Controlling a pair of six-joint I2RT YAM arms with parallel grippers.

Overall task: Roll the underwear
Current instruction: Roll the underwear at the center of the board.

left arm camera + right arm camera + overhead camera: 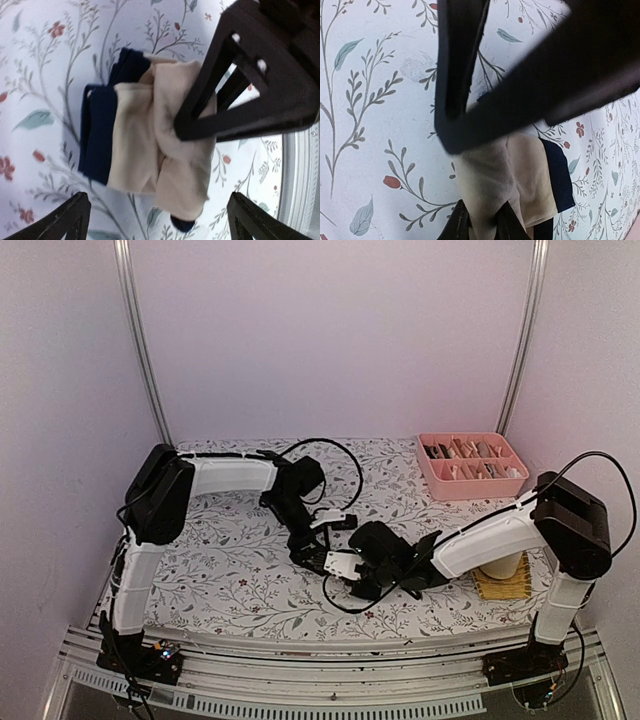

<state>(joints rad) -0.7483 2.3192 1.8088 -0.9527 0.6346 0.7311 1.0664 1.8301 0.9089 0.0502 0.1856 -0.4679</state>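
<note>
A cloth (240, 570) printed with grey twigs, green leaves and small red flowers covers the table. At its far right corner sits a pink tray (424, 465) split into compartments. They hold small brown and pale pieces, too small to tell apart. Near the right edge lies a yellow woven mat (510, 588) with a cream object (500, 568) on it. Two metal poles (140, 340) rise against the pale walls, and a metal rail (330, 680) runs along the near edge.
</note>
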